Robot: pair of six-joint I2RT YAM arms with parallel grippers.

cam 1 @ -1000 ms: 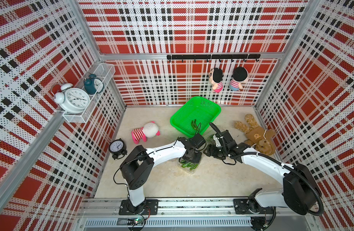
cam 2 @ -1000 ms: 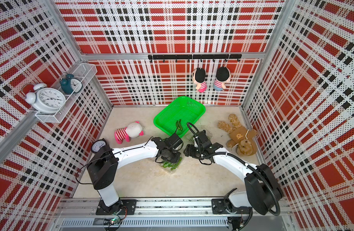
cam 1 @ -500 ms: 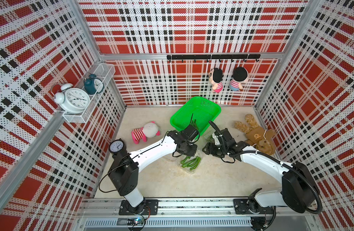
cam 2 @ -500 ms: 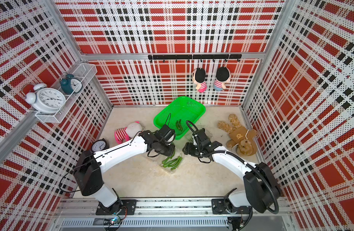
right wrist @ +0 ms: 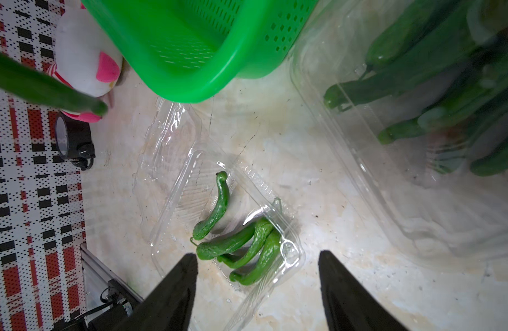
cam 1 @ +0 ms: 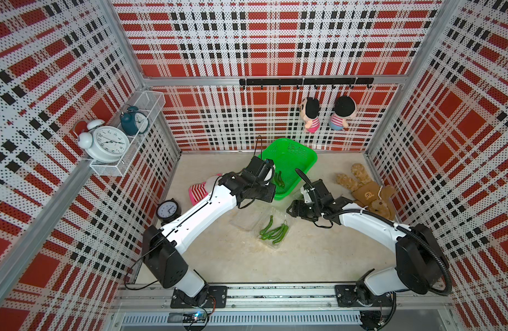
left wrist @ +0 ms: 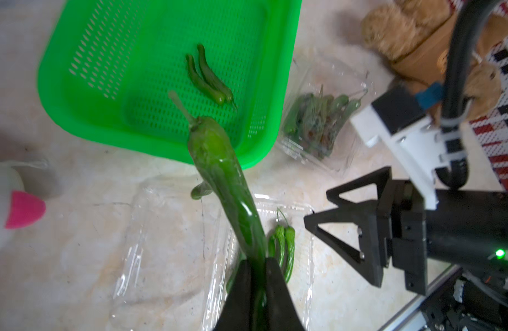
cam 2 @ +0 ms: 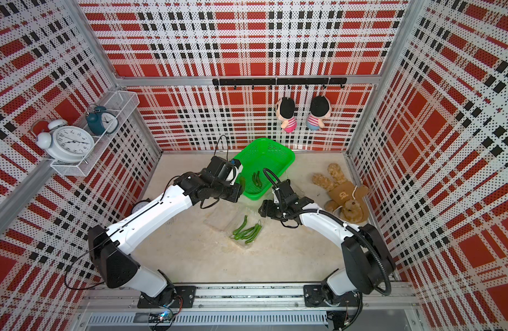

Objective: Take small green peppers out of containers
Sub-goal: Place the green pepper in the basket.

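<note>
Bench: a beige, stone-patterned surface that is carrying everything listed here, walled in by red plaid panels.

Green basket: it is sitting at the upper centre of both top views, and two small green peppers are lying side by side in it.

Brown bear plush: it is lying at the right of the frame, well apart from the work.

Striped pink-and-white plush: it is lying left of the basket, partly hidden by the left arm.

Open container: a clear clamshell that is lying flat at the centre of the top views with its lid folded back. A cluster of peppers is resting in its tray, one of them curving off alone beside the rest.

Second container: it is sitting just beside the basket's right rim. Peppers are packed inside it, blurred through the plastic.

Left gripper: it is hanging by the basket's near-left rim. Its jaws are pinched tight on two peppers, one mostly hidden behind a long one whose stem end is pointing at the basket.

Right gripper: it is hovering at the upper right of the open container. Its jaws are standing wide apart and are gripping nothing.

Small black clock: it is standing at the bench's left edge.
</note>
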